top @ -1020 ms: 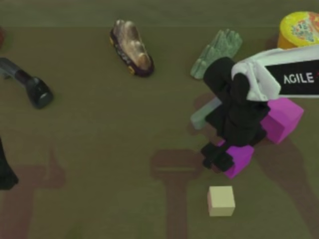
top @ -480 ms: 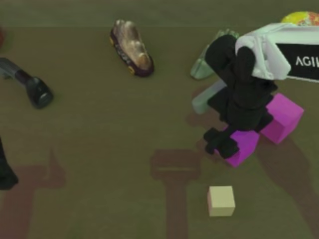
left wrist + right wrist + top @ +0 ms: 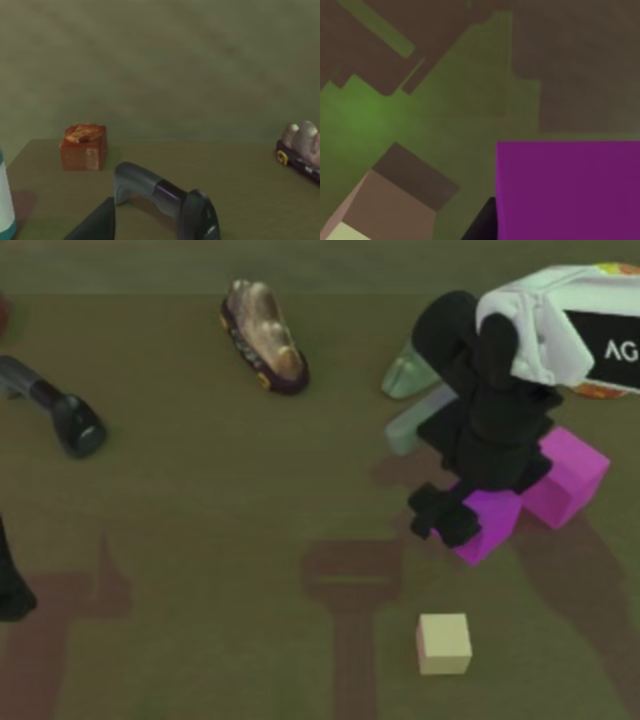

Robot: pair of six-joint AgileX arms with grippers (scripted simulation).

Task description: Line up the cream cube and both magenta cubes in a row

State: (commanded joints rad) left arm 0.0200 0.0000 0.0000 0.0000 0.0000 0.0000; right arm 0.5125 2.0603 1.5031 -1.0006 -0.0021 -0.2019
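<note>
**Cream cube and two magenta cubes: holdings at the right gripper**

Cream cube (image 3: 444, 643): lies alone on the table (image 3: 200, 540), below the right gripper (image 3: 443, 517) in the top view and apart from it; not touching either magenta cube. In the right wrist view one pale corner of it (image 3: 340, 232) shows at the frame edge.

Smaller magenta cube (image 3: 489, 524): directly at the right gripper, partly covered by the black fingers. The fingers sit against its near-left side; whether they clamp it or merely stand over it cannot be told. In the right wrist view the cube (image 3: 567, 190) fills the lower corner, with a dark finger edge just beside it.

Larger magenta cube (image 3: 570, 475): behind the gripper toward the table's right, touching or nearly touching the smaller one at a corner; partly hidden by the arm.

Surroundings of the gripper:
- Pale green block (image 3: 412, 425), just beyond the wrist, largely covered by the arm
- Yellow patterned tub (image 3: 600, 390), only a sliver showing past the white arm casing
- Tray of pale, lumpy food, well apart to the left
- Handheld scanner (image 3: 60, 410), far left; also seen in the left wrist view (image 3: 165, 200)
- Small brown box (image 3: 84, 147), left wrist view only

Left gripper (image 3: 12, 590): parked at the table's left edge, finger state not discernible
</note>
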